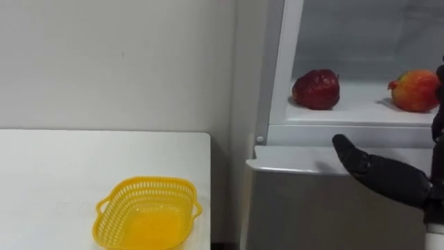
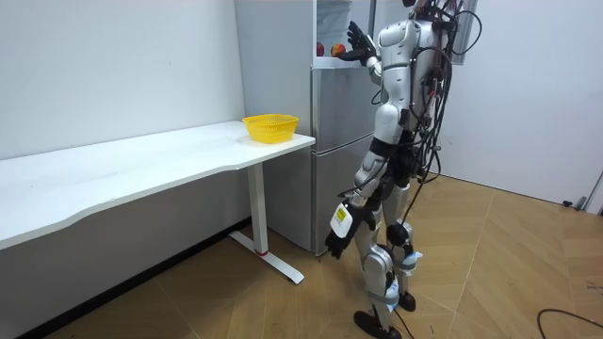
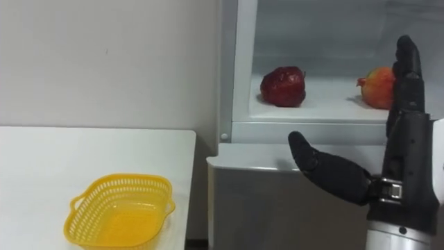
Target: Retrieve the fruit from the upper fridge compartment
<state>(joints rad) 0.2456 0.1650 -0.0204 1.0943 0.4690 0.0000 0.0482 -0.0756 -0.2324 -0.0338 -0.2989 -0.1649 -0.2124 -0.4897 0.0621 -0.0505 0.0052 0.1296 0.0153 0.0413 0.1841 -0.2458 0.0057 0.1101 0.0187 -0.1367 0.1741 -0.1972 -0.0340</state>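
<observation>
Fingers [image 3: 408, 69] of right hand [image 3: 406, 156] straight, thumb apart, before fridge shelf [image 3: 326, 105], dark-red fruit [image 3: 283, 87], orange-red fruit [image 3: 374, 88]

Plain white walls [image 2: 113, 66] fill the room view toward 10 o'clock. A long white counter [image 2: 141, 165] runs along them at 9 o'clock, beside a grey fridge [image 2: 330, 160]. Wood floor [image 2: 509, 245] spreads at 5 o'clock.

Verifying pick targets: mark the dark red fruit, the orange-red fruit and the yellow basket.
dark red fruit [image 1: 316, 89], left eye view, middle of its front.
orange-red fruit [image 1: 415, 91], left eye view, middle of its visible side.
yellow basket [image 1: 154, 182], left eye view, far rim.
</observation>
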